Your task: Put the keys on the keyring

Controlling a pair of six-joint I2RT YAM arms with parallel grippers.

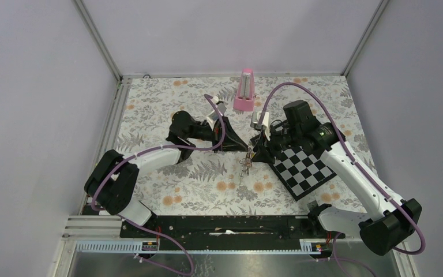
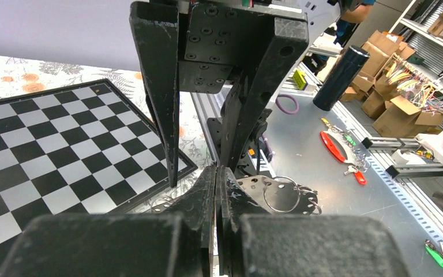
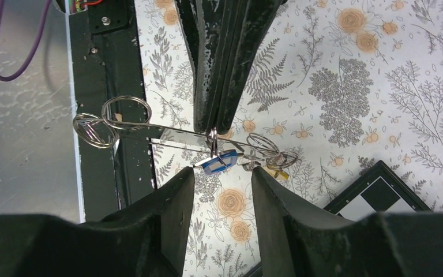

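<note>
Blue, yellow keys (image 3: 219,162) beside silver keyring (image 3: 111,120)

The floral table (image 1: 196,184) carries a checkered board (image 1: 303,167) at right and a pink block (image 1: 244,91) at its far edge.

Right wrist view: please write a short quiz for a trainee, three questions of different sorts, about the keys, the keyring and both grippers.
1. True or false: the right gripper has its jaws open.
2. What pinches the keyring? A the left gripper; B the right gripper; C nothing.
3. Fill in: to the right of the blue key there is a second key, with a ____ head.
Key: 1 true; 2 A; 3 yellow.
</note>
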